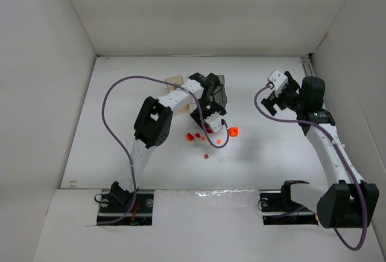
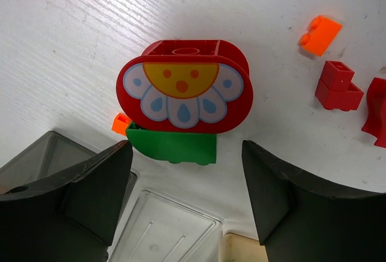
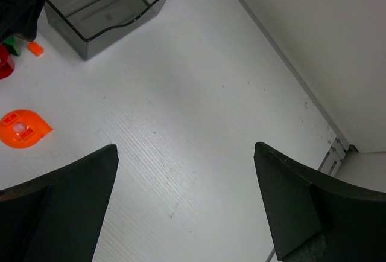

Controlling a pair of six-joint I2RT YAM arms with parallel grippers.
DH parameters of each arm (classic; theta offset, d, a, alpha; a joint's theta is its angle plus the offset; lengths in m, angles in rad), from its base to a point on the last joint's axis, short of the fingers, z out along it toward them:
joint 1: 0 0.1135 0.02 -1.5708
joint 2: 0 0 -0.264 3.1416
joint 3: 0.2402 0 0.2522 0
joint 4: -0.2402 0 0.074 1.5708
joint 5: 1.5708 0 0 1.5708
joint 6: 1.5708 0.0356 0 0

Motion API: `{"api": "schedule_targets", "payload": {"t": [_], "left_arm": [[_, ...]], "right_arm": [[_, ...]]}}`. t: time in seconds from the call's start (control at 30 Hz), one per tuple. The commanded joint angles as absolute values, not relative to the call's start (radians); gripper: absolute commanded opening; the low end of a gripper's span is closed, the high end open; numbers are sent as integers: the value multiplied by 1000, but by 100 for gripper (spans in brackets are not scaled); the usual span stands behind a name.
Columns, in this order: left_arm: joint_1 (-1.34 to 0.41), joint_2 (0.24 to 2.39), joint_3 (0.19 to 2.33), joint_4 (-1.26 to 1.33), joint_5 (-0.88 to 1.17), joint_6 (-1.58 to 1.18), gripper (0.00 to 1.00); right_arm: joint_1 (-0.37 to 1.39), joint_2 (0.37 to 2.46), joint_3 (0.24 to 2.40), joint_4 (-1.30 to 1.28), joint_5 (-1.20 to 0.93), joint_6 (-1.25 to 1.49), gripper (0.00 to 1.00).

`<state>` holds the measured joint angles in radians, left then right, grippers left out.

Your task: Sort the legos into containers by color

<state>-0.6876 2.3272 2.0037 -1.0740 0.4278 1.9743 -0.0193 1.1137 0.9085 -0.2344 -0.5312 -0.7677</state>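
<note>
Now closing, the left gripper (image 2: 186, 153) hangs with its jaws spread wide, touching nothing. Just ahead of the gap, at frame centre, a green lego (image 2: 175, 146) lies against a red flower-printed lego (image 2: 184, 87) on the table (image 2: 72, 63), with smaller red legos (image 2: 338, 86) far right. The right gripper (image 3: 186, 147) gapes fully, holding nothing, with the round orange piece (image 3: 24, 128) at the left edge of its wrist view.

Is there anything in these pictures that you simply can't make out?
- Top view: the left arm covers the clear bin; the loose legos are too small to tell shapes.
- Left wrist view: the flower brick hides part of the green brick; the right edge cuts off a red piece.
</note>
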Motion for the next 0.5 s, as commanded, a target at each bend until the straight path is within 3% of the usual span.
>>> {"api": "schedule_targets", "payload": {"t": [0.0,0.33,0.47], "left_arm": [[-701,2322,2039,-1121,433,2203,69],[-710,2313,2019,-1121,453,2203,70],[-710,2313,2010,-1121,453,2192,52]], "right_arm": [[-25,1109,953,-221,-565,-773,99],[-25,1109,953,-221,-584,-773,99],[-25,1118,953,-221,-584,-773,99]]}}
